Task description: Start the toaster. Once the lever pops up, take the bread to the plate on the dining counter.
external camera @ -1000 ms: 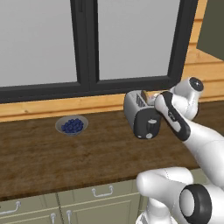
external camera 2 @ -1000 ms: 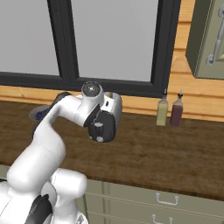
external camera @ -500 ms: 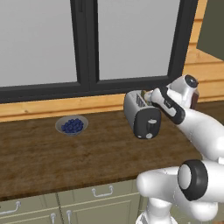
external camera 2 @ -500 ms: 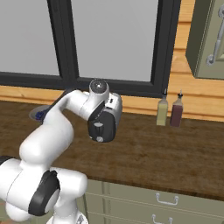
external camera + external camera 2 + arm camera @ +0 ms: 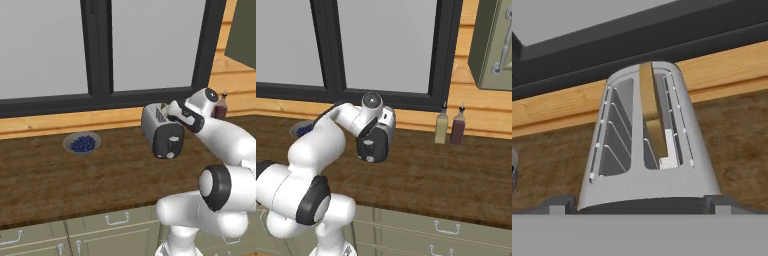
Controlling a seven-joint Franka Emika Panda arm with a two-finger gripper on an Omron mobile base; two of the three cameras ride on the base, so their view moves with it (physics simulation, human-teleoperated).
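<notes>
Worktop: blueberry bowl (image 5: 81, 143) left of toaster (image 5: 161, 131), bottles (image 5: 450, 125) right

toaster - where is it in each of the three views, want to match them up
Left base view: the toaster stands right of centre on the dark worktop, black end face toward the camera, the arm over its right side.
Right base view: left of centre, the toaster partly behind the arm.
Hand view: seen from above, the toaster in the middle, bread in one slot.
Shared landmark: the black window frame behind it.
</notes>
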